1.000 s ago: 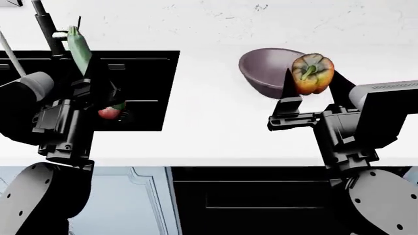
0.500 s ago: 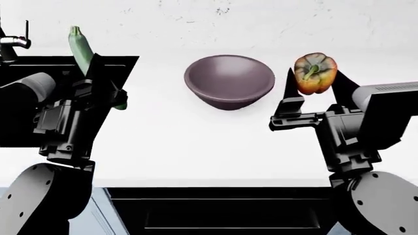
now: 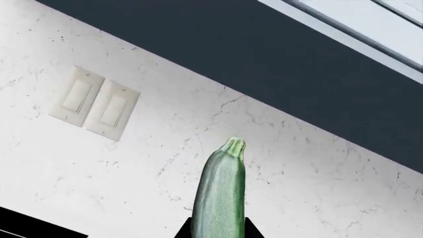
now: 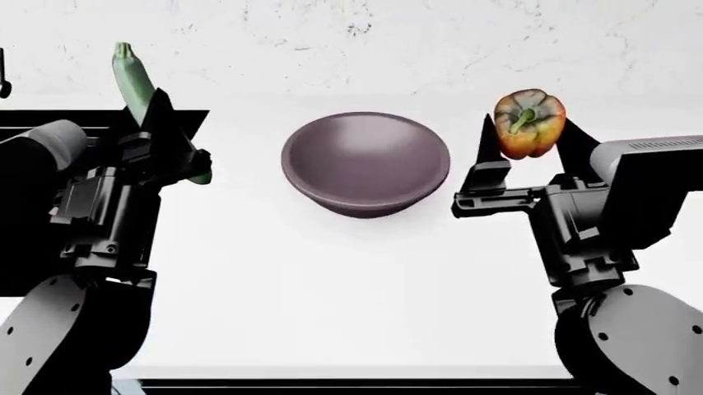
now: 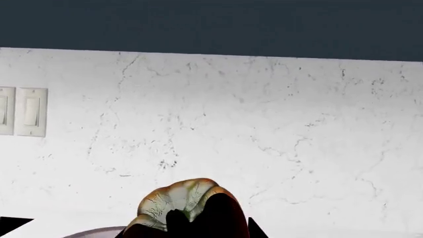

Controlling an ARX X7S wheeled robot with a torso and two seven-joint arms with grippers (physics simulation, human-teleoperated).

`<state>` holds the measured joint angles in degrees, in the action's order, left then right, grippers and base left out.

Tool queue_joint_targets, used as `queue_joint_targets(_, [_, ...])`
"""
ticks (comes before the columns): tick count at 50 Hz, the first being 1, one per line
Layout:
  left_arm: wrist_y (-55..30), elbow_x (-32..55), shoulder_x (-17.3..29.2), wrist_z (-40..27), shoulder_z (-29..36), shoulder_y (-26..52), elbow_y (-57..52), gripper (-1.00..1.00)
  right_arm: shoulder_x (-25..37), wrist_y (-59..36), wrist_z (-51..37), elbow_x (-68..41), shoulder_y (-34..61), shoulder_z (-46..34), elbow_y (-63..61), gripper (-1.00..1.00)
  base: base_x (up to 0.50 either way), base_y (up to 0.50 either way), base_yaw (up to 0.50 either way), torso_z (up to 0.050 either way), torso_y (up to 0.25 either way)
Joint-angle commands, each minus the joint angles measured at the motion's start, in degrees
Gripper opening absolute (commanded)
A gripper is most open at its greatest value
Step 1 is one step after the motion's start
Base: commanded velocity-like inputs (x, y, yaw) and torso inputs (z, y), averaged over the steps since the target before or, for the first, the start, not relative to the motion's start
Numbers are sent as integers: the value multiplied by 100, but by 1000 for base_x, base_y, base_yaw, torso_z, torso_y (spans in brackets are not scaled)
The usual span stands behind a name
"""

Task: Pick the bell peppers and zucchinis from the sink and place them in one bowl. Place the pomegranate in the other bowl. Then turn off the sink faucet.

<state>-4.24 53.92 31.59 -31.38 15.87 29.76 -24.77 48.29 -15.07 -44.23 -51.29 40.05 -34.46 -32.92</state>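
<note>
Bowl [image 4: 365, 163] now centred between my arms, sink [image 4: 28, 164] slid off toward 9 o'clock. Left gripper [image 4: 165, 136] clamped on zucchini [image 4: 134, 78], right gripper [image 4: 528, 140] clamped on pepper [image 4: 528, 123] at bowl's 3 o'clock. Both ready for dropping in.

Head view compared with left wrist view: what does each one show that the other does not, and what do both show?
Only the head view shows the purple-grey bowl on the white counter, the bell pepper in the right gripper, and the sink. Only the left wrist view shows the wall switches and a dark cabinet. Both show the zucchini standing up from the left gripper, and the marbled wall.
</note>
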Motion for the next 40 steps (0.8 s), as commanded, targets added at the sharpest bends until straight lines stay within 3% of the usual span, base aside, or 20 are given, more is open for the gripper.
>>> queue_joint_targets(1, [12,54,25,10,-12,23,-22,-100,-227,-1110,-200,-575,827,-139,127,-100,0,0,0,0,0])
queue_joint_targets(8, [10,188,86,-3,-103,21,-12,-100,-776,-2439,-128,-2005,2391,-136,1143,-100,0,0,0,0,0])
queue_joint_targets(14, [17,230,118,-13,-145,4,-17,-100,-1364,-2998,392,-2168,3360,-384,2382,-100,0,0,0,0,2])
queue_joint_targets(30, [-16,296,171,-71,-195,30,-19,-100,-2582,-3768,2009,-2144,4855,-966,5228,-100,0,0,0,1,0])
queue_joint_targets(40, [-22,342,191,-110,-232,36,-16,-100,-3007,-3931,2497,-2121,5146,-1127,6241,-100,0,0,0,0,1])
